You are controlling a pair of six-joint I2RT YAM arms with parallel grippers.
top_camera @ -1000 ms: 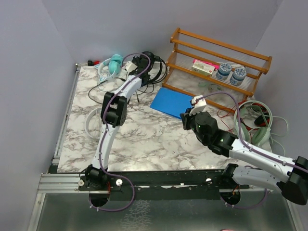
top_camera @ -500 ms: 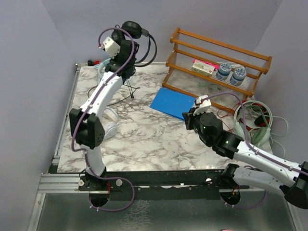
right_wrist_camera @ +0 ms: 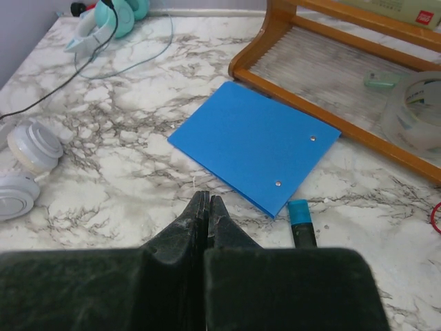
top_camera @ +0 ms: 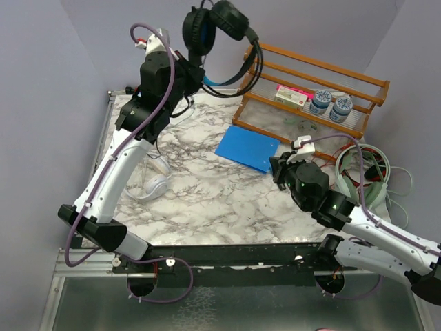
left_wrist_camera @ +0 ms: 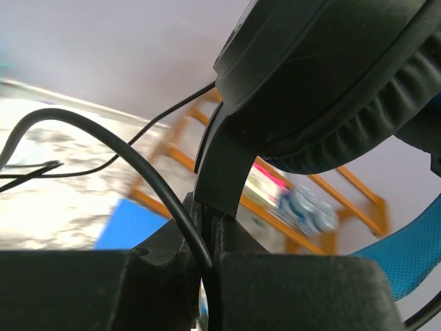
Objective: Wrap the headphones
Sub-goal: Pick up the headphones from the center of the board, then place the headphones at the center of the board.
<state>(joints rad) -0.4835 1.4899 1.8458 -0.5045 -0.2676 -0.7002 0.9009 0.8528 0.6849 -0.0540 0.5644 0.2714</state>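
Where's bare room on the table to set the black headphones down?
Free: the marble middle, between the white headphones and the blue folder, down to the near edge. Crowded: the back-left corner around the teal headphones, and the right side by the wooden rack.

Left arm high, fingers clamped; right arm low, fingers together.

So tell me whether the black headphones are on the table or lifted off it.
Lifted off: the left gripper is clamped on the black headphones, holding them high above the marble table.
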